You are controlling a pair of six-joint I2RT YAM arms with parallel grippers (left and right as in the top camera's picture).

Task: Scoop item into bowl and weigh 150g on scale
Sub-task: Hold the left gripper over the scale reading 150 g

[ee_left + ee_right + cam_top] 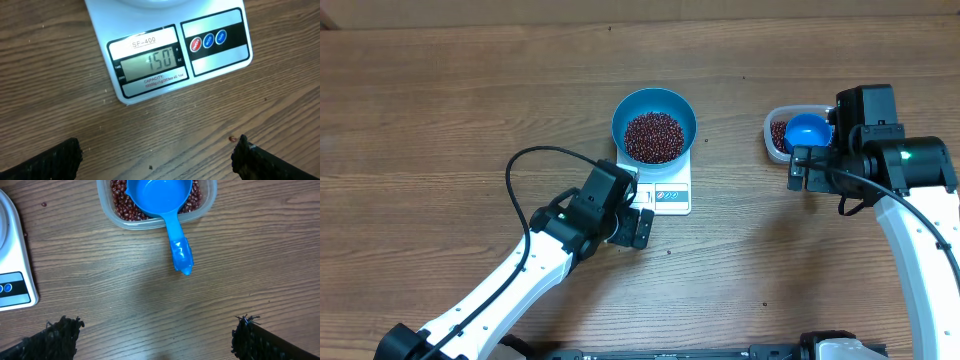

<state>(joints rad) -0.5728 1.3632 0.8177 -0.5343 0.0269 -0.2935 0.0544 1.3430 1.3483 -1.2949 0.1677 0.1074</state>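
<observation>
Currently the left hand (pixel 638 228) is seen wide open, nothing gripped, just in front of the scale (pixel 665 192) on the counter (pixel 440 100); 150 is shown on its display (pixel 150 64). The bowl (pixel 621 118) is seated on the scale, beans (pixel 654 137) heaped inside. The right hand (pixel 800 168) is likewise spread open and empty, near the scoop (pixel 160 197), which is rested in the clear tub (pixel 207 207) of beans, handle pointed toward the hand.
</observation>
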